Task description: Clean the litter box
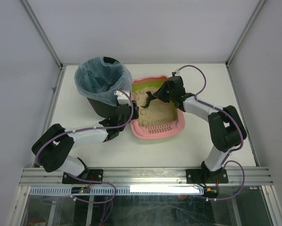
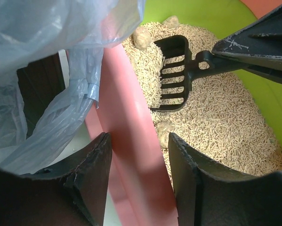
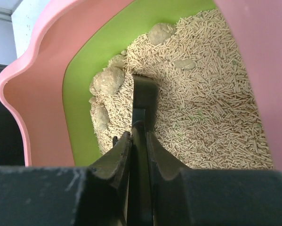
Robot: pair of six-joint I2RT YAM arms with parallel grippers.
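1. the litter box (image 1: 156, 135) sits in the middle of the counter (image 1: 178, 153). it is pink outside and lime-green inside, holds tan litter (image 3: 211, 108), and has its slotted ledge at the near end.
2. a black bin (image 1: 99, 108) lined with a blue bag (image 2: 46, 28) stands just beside the box's far-left corner.
3. the right claw (image 1: 160, 92) hangs over the far half of the box, clamped narrow on the handle of a black scoop (image 1: 148, 98). the scoop's slotted head is down at the litter near the box's left wall.
4. pale clumps (image 3: 108, 81) lie along the box's left inner wall and far end, just beside the scoop's head.
5. the left claw (image 1: 131, 111) is at the box's left wall, between box and bin. its jaws are half-wide and straddle the pink wall, one finger outside and one over the litter. a strip of litter shows between the wall and the inner finger.
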